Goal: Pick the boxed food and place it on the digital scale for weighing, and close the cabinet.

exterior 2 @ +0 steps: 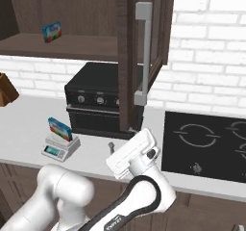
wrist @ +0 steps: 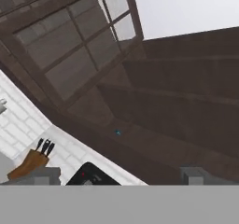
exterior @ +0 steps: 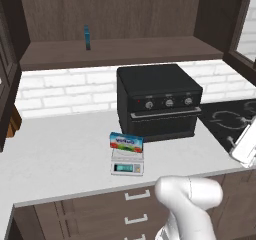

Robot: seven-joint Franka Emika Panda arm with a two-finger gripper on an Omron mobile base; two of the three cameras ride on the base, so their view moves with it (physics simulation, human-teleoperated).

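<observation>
The box (exterior: 126, 142) already sits on the scale (exterior: 127, 163). The gripper (exterior 2: 111, 147), fingers wide and empty, hovers near the open cabinet door (exterior 2: 144, 47), whose upright bar handle (exterior 2: 142, 52) stands above and just right of it.

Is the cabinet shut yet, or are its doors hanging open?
Open. The cabinet door juts out over the counter edge-on in the right base view, handle facing outward, leaving the shelf exposed.

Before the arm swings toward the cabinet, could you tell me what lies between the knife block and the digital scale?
Nothing: in the right base view the counter between the knife block and the digital scale is bare.
</observation>
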